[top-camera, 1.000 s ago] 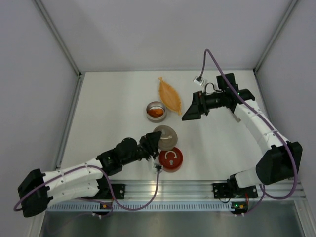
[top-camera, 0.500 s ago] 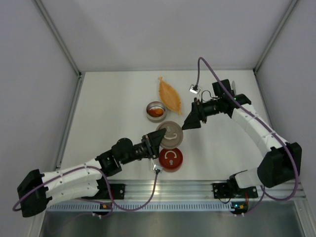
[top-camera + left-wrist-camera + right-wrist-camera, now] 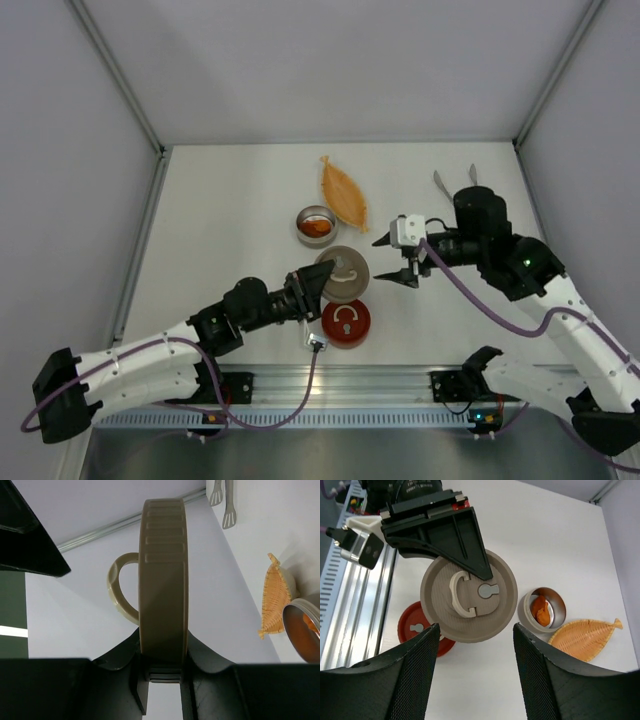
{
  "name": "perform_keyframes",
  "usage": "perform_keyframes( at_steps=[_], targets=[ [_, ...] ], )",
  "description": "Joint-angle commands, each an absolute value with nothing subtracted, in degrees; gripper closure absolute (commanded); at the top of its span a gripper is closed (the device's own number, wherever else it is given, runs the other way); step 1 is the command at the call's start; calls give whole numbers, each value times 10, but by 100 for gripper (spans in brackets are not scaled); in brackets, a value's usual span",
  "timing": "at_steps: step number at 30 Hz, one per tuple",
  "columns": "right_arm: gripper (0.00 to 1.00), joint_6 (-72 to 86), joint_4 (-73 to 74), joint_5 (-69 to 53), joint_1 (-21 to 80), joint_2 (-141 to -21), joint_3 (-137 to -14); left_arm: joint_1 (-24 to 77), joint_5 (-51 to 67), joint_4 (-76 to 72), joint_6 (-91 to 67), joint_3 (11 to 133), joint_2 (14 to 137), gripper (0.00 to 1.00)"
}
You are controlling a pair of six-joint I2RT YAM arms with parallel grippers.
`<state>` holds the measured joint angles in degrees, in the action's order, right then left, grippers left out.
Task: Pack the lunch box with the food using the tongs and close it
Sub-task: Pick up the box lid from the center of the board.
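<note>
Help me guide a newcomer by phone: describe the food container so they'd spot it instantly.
On the white table, find the orange leaf-shaped dish near the middle. Just left of it sits a small round steel tin. Unlike the flat tan lid and red lid nearby, it is shiny, open and holds orange-brown food.

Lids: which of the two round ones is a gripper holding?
The tan lid, clamped at its rim in the left gripper; the red lid lies flat on the table.

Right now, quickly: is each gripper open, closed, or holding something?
Left gripper: closed on the tan lid, fingers pinching its rim.
Right gripper: open, fingers apart, holding nothing.
</note>
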<state>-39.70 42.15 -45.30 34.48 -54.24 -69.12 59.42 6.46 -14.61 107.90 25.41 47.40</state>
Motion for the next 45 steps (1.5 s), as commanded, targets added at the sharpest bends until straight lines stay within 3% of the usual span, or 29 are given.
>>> perform_keyframes(
  at_steps=[1,12,41,44,45],
  targets=[
    [41,-468,424,-389,392,-567,-712,599,82,-142,1074,279,466,100],
    [52,-520,455,-338,486,-642,-741,598,88,-119,1063,291,461,100],
    [73,-509,433,-321,524,-709,-755,598,97,-111,1045,287,441,100],
    [83,-505,432,-313,529,-715,-756,598,90,-110,1036,292,443,100],
    [94,-504,431,-309,531,-716,-757,598,88,-110,1034,293,443,100]
  ],
)
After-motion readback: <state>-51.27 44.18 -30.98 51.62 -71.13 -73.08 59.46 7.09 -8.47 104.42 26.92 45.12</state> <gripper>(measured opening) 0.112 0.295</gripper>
